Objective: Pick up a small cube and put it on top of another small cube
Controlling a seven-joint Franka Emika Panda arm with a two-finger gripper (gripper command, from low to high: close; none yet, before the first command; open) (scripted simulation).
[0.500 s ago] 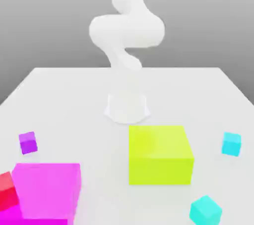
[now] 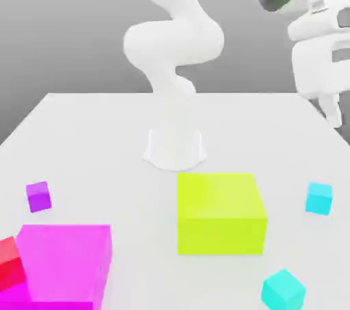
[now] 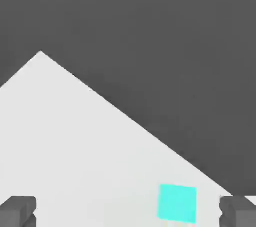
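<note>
On the white worktop (image 2: 96,138), exterior view: tiny plain bluish-cyan cube (image 2: 318,198) sits near the right edge, resting flat, nothing touching it. Big lime-yellow block (image 2: 220,213) is to its left with a clear gap between them. Greener turquoise small cube (image 2: 283,289) is closer to the camera, near the bottom of frame, apart from both. Small purple cube (image 2: 39,196) sits on the exterior view's left. Large magenta block (image 2: 65,264) is at bottom left, with a red cube (image 2: 10,264) just beside it at the frame edge.

White arm rises from its round base (image 2: 175,148) at mid-worktop and loops out the top of frame. White hand with the pincer (image 2: 331,107) comes in at upper right, well above the bluish-cyan cube and a bit right of it.

Hand view: two dark grey fingertips (image 3: 17,210) stand wide apart, nothing between them, nothing held. Pincer is fully spread and empty. Bluish-cyan cube (image 3: 177,203) shows on the white surface between the two tips, nearer one of them, not touched by either. Worktop corner and dark background sit beyond it.
</note>
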